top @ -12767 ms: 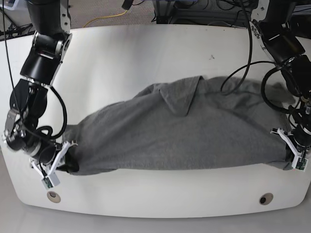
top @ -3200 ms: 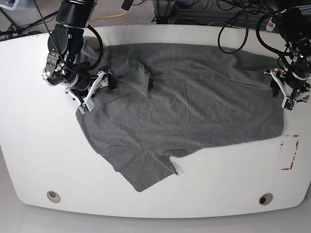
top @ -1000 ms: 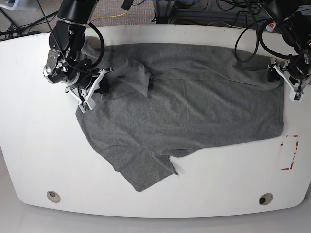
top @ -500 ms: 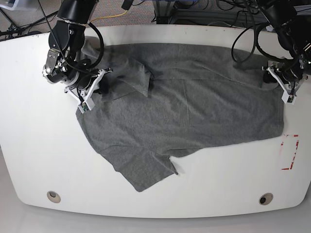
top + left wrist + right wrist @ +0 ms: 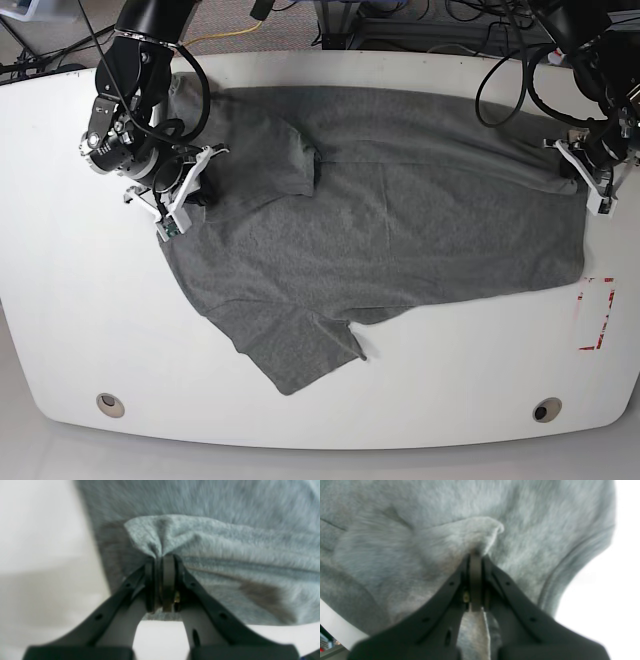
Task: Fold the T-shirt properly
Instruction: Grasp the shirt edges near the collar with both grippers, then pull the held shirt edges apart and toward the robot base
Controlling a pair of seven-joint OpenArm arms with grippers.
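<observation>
In the base view, going from left to right: the right claw [image 5: 178,200] is at the left side of the T-shirt [image 5: 390,230], w/ its jaws pressed together on a pinch of grey cloth near the shoulder area. The right wrist view confirms it: the right claw [image 5: 475,557] is closed on a small raised fold, and a strip of fabric also hangs between the two black fingers [image 5: 445,590] below the pinch. A curved hem of the T-shirt [image 5: 407,542] runs at the right of that picture, next to bare white desk [image 5: 607,592].

The T-shirt lies mostly flat on the white desk [image 5: 60,320], spread from the far-left part to the right edge approx. One sleeve [image 5: 300,350] sticks out toward the near edge, in the lower middle. Another flap of cloth [image 5: 265,160] is folded over near the right claw. Far side of the desk: cables and a yellow cord [image 5: 220,38] on the floor.

At the right, the left claw [image 5: 588,180] is at the T-shirt's right edge, far corner. In the left wrist view the left claw [image 5: 161,560] is shut tight on a bunched fold of the T-shirt [image 5: 225,542], cloth lifted a bit at the pinch; white desk [image 5: 37,530] to the left of it. Below the left claw, near the desk's right edge, is a red tape mark [image 5: 598,312], just beside the cloth's corner, not touching as far as I can tell.
</observation>
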